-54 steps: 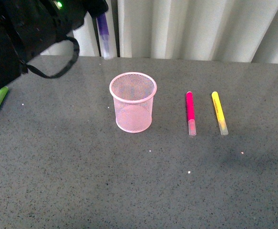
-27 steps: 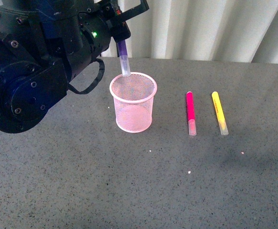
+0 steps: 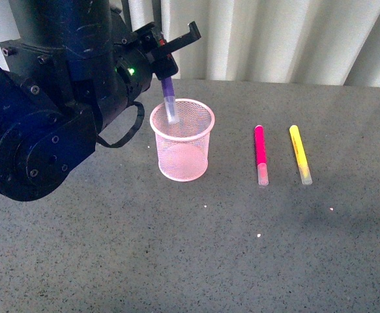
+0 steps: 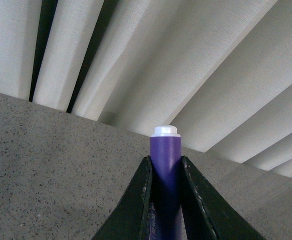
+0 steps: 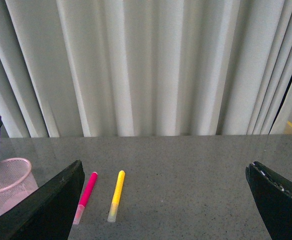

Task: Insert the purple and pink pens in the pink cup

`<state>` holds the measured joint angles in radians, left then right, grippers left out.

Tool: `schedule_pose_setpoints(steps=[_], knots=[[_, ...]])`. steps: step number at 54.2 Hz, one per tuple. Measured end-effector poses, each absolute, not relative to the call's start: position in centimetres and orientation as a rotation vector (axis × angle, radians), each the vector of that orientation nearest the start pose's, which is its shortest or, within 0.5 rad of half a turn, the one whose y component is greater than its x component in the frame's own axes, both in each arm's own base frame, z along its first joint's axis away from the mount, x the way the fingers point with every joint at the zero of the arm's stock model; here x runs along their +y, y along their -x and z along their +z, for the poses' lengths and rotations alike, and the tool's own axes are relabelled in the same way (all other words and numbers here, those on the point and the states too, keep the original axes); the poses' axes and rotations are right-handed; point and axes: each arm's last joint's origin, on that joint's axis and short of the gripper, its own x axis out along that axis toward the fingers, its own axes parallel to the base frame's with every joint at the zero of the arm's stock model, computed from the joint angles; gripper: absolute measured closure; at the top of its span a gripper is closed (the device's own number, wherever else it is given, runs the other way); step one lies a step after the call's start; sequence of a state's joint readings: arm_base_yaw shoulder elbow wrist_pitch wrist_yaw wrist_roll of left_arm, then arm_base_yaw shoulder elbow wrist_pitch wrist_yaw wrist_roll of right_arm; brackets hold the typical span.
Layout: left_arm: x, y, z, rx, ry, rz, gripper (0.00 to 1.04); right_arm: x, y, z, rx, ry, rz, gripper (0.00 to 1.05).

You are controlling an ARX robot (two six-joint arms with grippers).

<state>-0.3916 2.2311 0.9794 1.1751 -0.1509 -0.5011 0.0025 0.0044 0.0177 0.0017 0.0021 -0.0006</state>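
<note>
The pink cup (image 3: 182, 139) stands upright on the grey table, left of centre in the front view. My left gripper (image 3: 165, 64) hangs over its back-left rim, shut on the purple pen (image 3: 170, 99), which points down with its clear cap inside the cup's mouth. In the left wrist view the purple pen (image 4: 165, 170) sits clamped between the black fingers (image 4: 135, 210), white plug outward. The pink pen (image 3: 261, 154) lies flat on the table right of the cup. In the right wrist view my right gripper (image 5: 166, 200) is open and empty, with the pink pen (image 5: 85, 197) and pink cup (image 5: 8, 185) off to one side.
A yellow marker (image 3: 300, 154) lies parallel to the pink pen, just right of it. The left arm's dark body (image 3: 40, 124) fills the left of the front view. White curtains (image 3: 274, 39) hang behind the table's far edge.
The left arm has swung in from the left and lowered; the purple pen went from above the table's back edge to dipping its cap into the cup. The lime-green marker is now hidden.
</note>
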Motion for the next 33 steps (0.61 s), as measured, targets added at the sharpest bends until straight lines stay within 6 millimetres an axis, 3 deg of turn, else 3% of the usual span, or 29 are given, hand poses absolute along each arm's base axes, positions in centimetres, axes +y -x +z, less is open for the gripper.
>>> schedule_pose_setpoints(steps=[25, 33], knots=[[-15.9, -38.3, 8.0, 0.172, 0.464, -0.212, 0.92, 0.0, -9.7, 16.9, -0.015, 0.001, 0.001, 0.07], [-16.3, -38.1, 8.1, 0.198, 0.467, -0.241, 0.56, 0.0, -9.7, 16.9, -0.015, 0.001, 0.001, 0.07]])
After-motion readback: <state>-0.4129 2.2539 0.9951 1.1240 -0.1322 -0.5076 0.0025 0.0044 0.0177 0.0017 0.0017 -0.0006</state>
